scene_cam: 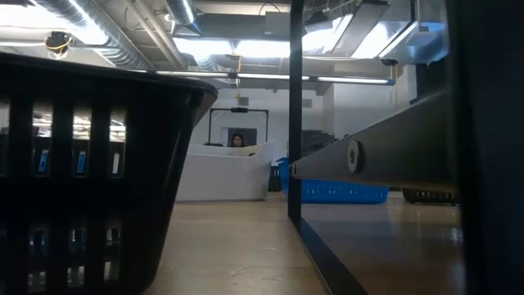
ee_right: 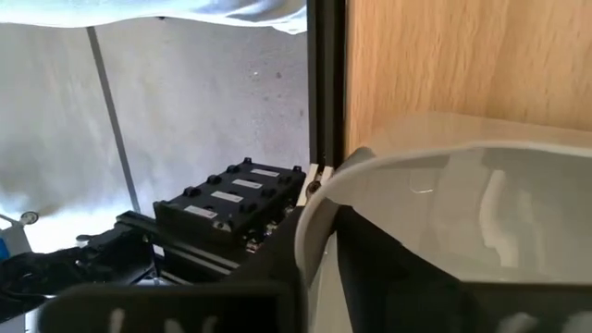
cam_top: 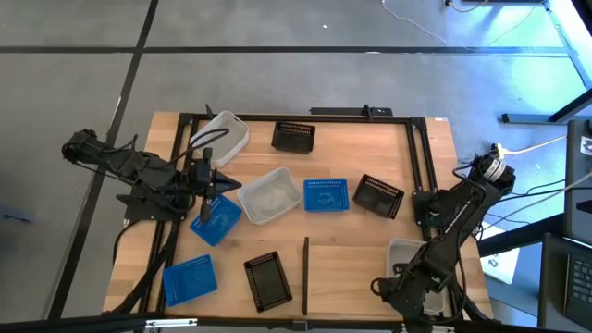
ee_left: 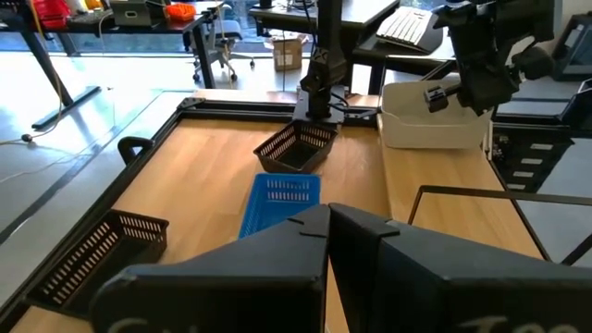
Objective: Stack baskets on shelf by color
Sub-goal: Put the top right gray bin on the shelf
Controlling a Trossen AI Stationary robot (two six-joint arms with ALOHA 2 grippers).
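The right arm folds low at the counter's (cam_top: 370, 250) near corner, its gripper (cam_top: 410, 277) grasping a translucent white basket's (ee_right: 462, 194) rim. The left gripper (cam_top: 218, 185), clenched empty, hovers high above a blue basket (cam_top: 215, 220).

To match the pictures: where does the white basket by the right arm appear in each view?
High view: white basket at lower right, beside the right arm.
Low view: not in it.
Left wrist view: upper right, under the right arm.
Right wrist view: fills the right half.
Shared landmark: the right arm.
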